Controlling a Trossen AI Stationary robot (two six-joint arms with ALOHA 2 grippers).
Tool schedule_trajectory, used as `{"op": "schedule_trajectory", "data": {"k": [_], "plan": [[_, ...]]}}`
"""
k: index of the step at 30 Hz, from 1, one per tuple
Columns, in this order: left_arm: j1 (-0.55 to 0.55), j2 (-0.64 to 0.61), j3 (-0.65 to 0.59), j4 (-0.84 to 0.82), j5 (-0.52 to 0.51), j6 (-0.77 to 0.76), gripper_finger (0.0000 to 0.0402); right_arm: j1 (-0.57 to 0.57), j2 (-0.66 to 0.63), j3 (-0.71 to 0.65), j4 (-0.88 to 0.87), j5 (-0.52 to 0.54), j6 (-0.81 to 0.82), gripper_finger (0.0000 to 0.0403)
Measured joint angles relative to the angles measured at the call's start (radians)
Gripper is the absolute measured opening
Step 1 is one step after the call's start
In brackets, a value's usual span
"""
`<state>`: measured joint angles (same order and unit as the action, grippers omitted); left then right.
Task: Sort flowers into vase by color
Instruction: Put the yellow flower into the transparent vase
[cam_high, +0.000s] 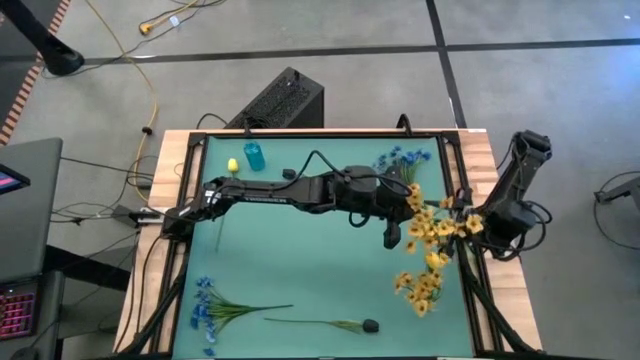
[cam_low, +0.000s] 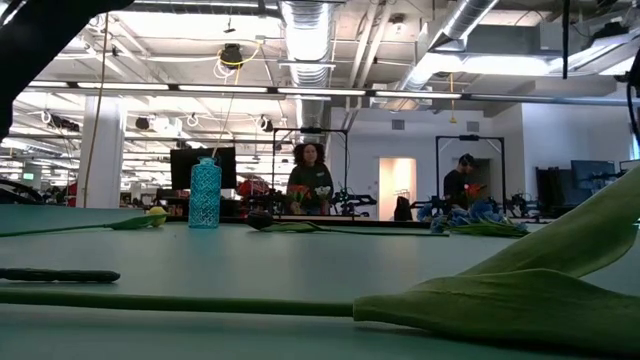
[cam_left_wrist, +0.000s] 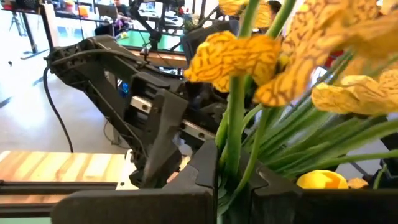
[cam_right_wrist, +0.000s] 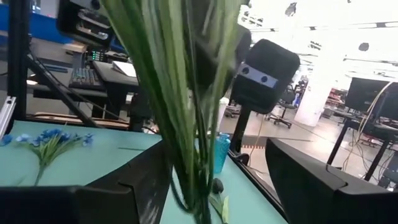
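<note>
Overhead, left pincer (cam_high: 393, 236) clamped on yellow sprig (cam_high: 432, 262) stems, right pincer (cam_high: 472, 222) agape around them, fingertips hidden.

Grey floor (cam_high: 400, 90) with dark seams, white ducted ceiling (cam_low: 310, 30) (strip-lit), perhaps monitors (cam_low: 195, 165) behind.

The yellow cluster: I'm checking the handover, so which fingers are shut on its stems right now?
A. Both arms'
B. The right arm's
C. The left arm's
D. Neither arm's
C: in the left wrist view the left gripper is shut on the yellow cluster's stems, while the right gripper's fingers stand wide apart around them.
</note>
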<state>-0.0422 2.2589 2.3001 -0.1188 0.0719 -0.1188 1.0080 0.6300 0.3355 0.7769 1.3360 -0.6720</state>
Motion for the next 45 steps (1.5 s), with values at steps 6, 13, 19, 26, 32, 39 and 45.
{"op": "schedule_trajectory", "data": {"k": [6,13,19,26,32,39,45], "plan": [[0.001,0.0,0.0,-0.005,-0.002,-0.002,0.0,-0.033,0.0,0.0,0.001,-0.042,0.003,0.0226],[0.001,0.0,0.0,-0.002,-0.002,0.018,0.0013,-0.035,0.0,0.0,0.002,-0.053,0.026,0.0102],[0.002,0.0,0.0,-0.002,-0.009,0.073,0.0086,-0.034,0.0,0.0,0.002,-0.059,0.025,0.0043],[0.007,-0.045,0.0,-0.096,-0.013,0.127,0.0197,-0.033,-0.004,0.0,0.024,-0.042,0.013,0.0043],[0.014,-0.13,0.001,-0.242,0.002,0.131,0.0238,-0.034,-0.034,0.0,0.105,-0.001,-0.066,0.0052],[0.016,-0.177,0.001,-0.399,-0.02,0.148,0.024,-0.002,-0.083,0.003,0.144,-0.013,-0.097,0.005],[0.018,-0.18,0.001,-0.422,-0.116,0.167,0.024,0.071,-0.092,0.085,0.144,-0.032,-0.149,0.005]]}}
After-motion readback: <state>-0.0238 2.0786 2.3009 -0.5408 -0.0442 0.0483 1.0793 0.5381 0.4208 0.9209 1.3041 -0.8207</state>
